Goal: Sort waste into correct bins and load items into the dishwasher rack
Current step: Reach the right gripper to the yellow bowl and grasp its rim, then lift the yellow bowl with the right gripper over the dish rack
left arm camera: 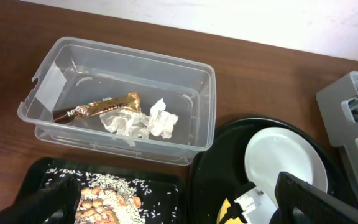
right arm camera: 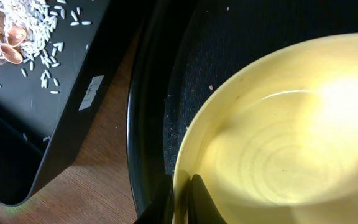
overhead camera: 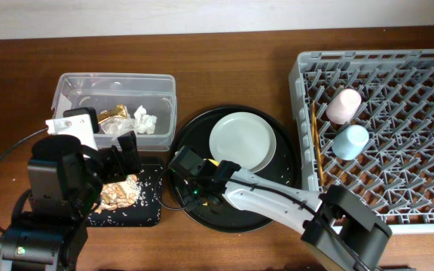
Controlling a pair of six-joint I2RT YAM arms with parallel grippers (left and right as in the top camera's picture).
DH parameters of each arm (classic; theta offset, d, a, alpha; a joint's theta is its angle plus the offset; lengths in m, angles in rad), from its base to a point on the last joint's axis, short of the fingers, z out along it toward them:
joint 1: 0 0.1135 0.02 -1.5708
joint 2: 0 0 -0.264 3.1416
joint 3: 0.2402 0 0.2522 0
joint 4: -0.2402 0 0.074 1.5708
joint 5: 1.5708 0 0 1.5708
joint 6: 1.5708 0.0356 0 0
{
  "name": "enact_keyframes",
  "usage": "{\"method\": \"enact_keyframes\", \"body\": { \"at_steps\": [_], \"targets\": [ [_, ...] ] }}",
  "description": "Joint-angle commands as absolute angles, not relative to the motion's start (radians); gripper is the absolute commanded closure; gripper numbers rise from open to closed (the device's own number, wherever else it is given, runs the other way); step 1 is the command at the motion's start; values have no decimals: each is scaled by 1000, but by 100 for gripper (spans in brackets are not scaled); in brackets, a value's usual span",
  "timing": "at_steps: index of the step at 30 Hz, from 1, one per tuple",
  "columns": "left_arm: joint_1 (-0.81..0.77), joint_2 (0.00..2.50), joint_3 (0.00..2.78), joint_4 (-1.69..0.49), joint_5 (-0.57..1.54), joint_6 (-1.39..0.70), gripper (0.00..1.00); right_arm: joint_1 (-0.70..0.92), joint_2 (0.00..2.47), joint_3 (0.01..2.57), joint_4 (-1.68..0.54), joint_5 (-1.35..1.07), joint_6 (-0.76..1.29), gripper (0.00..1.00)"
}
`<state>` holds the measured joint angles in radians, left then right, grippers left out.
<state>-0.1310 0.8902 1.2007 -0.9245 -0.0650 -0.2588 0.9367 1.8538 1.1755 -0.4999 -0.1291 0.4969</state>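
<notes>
My right gripper (right arm camera: pixel 182 199) is shut on the rim of the yellow bowl (right arm camera: pixel 278 137), one finger inside and one outside, over the round black tray (right arm camera: pixel 145 124). In the overhead view that gripper (overhead camera: pixel 202 181) covers the bowl. My left gripper (overhead camera: pixel 124 150) is wide open and empty above the shallow black tray (overhead camera: pixel 145 214), which holds tan food scraps (overhead camera: pixel 119 192) and rice. The clear tub (overhead camera: pixel 168 83) holds the gold-brown wrapper (left arm camera: pixel 104 107) and white tissue (left arm camera: pixel 148 121). The dishwasher rack (overhead camera: pixel 300 83) holds the pink cup (overhead camera: pixel 343 105), blue cup (overhead camera: pixel 350 141) and chopsticks (overhead camera: pixel 316 150).
The pale plate (overhead camera: pixel 239 141) lies on the round black tray (overhead camera: pixel 232 214), between the black rectangular tray and the rack. The left arm's base and cable sit at the table's front left.
</notes>
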Motion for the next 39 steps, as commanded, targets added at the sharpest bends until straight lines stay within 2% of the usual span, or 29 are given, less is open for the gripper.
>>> {"method": "enact_keyframes", "body": {
  "at_steps": [1, 7, 12, 17, 22, 25, 27, 33, 39],
  "targets": [
    [-126, 887, 1213, -923, -80, -269, 1, 936, 1871, 1160, -531, -147, 514, 96],
    [-126, 887, 1213, -923, -80, -269, 1, 918, 1841, 1181, -543, -305, 452, 96],
    [-126, 887, 1213, -923, -79, -269, 1, 797, 1705, 1239, -554, -577, 348, 96],
    [-126, 887, 1213, -923, -79, -269, 1, 582, 1551, 1243, -596, -747, 347, 96],
    [-126, 887, 1213, -923, -79, -269, 1, 348, 1460, 1243, -594, -1105, 283, 96],
    [-126, 887, 1213, -923, -79, -268, 1, 220, 1448, 1243, -588, -1230, 244, 96],
    [-126, 887, 1213, -923, -79, -269, 0, 52, 1448, 1243, -569, -1345, 239, 96],
    [-126, 887, 1213, -923, -79, -268, 1, -257, 1448, 1243, -422, -1509, 240, 96],
    [-126, 887, 1213, -923, -79, -269, 1, -528, 1472, 1243, -327, -1505, 239, 96]
  ]
}}
